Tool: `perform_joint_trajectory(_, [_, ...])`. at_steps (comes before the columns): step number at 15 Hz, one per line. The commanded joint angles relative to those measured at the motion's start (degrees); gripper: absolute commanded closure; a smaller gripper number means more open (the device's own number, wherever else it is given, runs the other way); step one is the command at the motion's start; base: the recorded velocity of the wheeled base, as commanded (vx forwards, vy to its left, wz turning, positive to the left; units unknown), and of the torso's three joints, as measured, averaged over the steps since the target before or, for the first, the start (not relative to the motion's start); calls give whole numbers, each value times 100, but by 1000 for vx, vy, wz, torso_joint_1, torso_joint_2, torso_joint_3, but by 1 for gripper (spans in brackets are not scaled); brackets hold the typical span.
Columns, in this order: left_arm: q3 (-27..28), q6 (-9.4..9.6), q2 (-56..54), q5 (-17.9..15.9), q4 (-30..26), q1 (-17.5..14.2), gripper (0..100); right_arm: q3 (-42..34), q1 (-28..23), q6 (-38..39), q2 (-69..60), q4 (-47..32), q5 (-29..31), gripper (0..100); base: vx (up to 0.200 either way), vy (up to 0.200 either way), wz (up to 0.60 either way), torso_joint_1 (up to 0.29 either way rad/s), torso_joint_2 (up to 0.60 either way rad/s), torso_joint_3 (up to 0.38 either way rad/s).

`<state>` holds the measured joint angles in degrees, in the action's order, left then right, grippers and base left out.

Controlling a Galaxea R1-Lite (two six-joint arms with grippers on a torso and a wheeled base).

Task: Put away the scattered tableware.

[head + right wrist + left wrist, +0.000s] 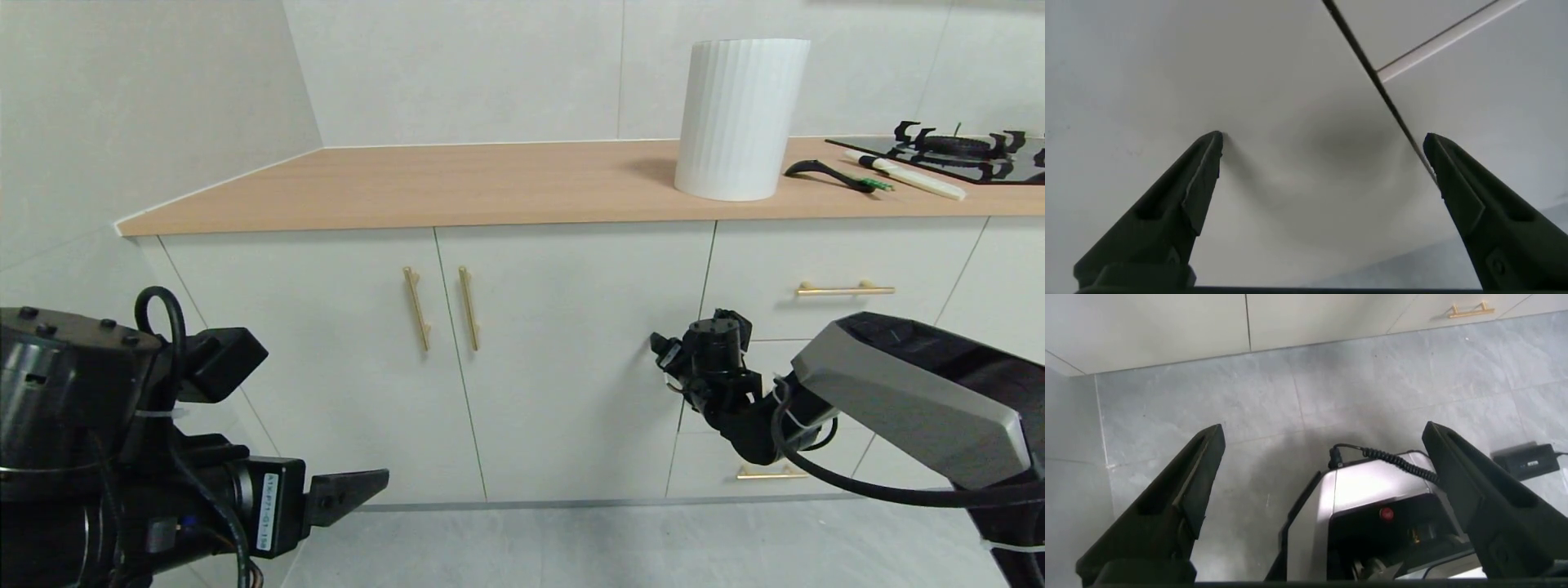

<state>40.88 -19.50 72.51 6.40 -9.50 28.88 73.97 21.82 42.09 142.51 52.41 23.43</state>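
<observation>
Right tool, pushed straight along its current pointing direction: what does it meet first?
The right tool would likely meet the white cabinet door first, beside the seam; depth is unclear.

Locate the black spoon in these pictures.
In the head view, the black spoon lies on the wooden counter on the robot's right, between the white ribbed container and a white utensil beside the hob.

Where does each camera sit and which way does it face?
Head view: on the head, looking forward and down at the wooden countertop and white ribbed container; both arms show.
Left wrist view: facing down at the grey tiled floor; open left gripper frames it.
Right wrist view: close to the white cabinet fronts; open right gripper frames it.
Shared: head and right wrist views show those cabinet fronts.
</observation>
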Motion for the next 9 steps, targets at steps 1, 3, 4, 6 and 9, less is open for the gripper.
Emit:
perform_joint_trajectory(1, [-1,-1,9,2,0,-5,0,-23,6,1,5,-2,-5,0,0,0,0,0,0,0])
perform_joint_trajectory(3, [-1,-1,9,2,0,4,0,-137,15,-8,-65,-2,-23,0,0,0,0,0,0,0])
perform_joint_trajectory(4, [-1,-1,0,2,0,4,0,-489,59,-8,-294,24,-172,0,0,0,0,0,0,0])
perform_joint_trajectory(6, [-1,-9,0,2,0,-5,0,-1210,165,-17,-698,41,-682,0,0,0,0,0,0,0])
perform_joint_trajectory(9, [-1,-1,0,2,0,-5,0,-3143,156,-597,-1937,305,-2914,0,0,0,0,0,0,0])
